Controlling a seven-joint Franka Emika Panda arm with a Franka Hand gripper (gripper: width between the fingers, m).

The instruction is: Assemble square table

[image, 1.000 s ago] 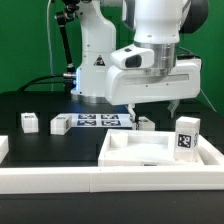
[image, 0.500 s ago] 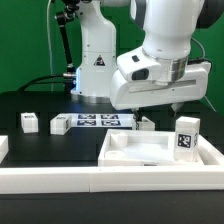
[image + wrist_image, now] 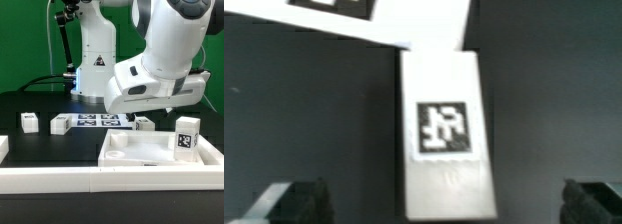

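The exterior view sits low across the black table [image 3: 40, 145], at middle distance, facing the arm [image 3: 165, 50] and its base. The wrist view looks steeply down, very close, on a leg [image 3: 445, 120] beside the marker board [image 3: 375, 20]; both views share these.

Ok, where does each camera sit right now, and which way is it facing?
Exterior view: off the arm, low in front of the white border bar, facing the robot base. It shows the arm and the open gripper behind the square tabletop.
Wrist view: on the wrist, looking down on a tagged leg lying on the black table. Both fingertips show, one on either side of the leg and clear of it.
Shared: probably that leg beside the marker board.
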